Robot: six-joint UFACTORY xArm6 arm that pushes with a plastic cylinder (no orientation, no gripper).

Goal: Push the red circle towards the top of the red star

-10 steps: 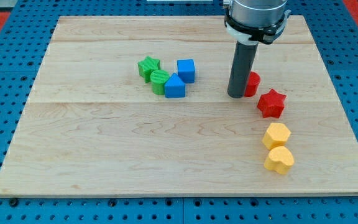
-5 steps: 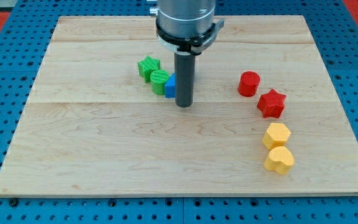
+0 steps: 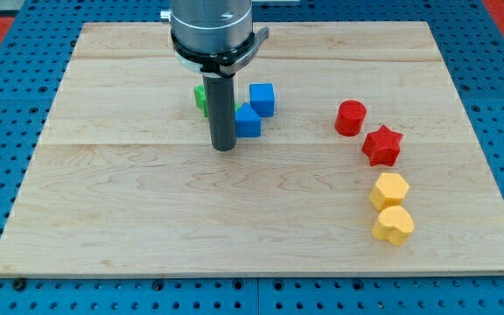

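The red circle [image 3: 351, 117] lies at the view's right, just up and left of the red star [image 3: 381, 145], close to it. My tip [image 3: 223, 147] rests on the board well to the left of both red blocks, just left of and below the blue blocks. The rod hides most of the green blocks [image 3: 199, 96] behind it.
A blue cube [image 3: 262, 99] and a second blue block [image 3: 248, 121] sit right of the rod. A yellow hexagon [image 3: 389, 190] and a yellow heart [image 3: 393, 225] lie below the red star. The board's wooden surface [image 3: 147, 201] ends at a blue pegboard.
My tip has slid left, from beside the red circle, past the blue blocks, to in front of the green blocks. The red circle and star have stayed put.
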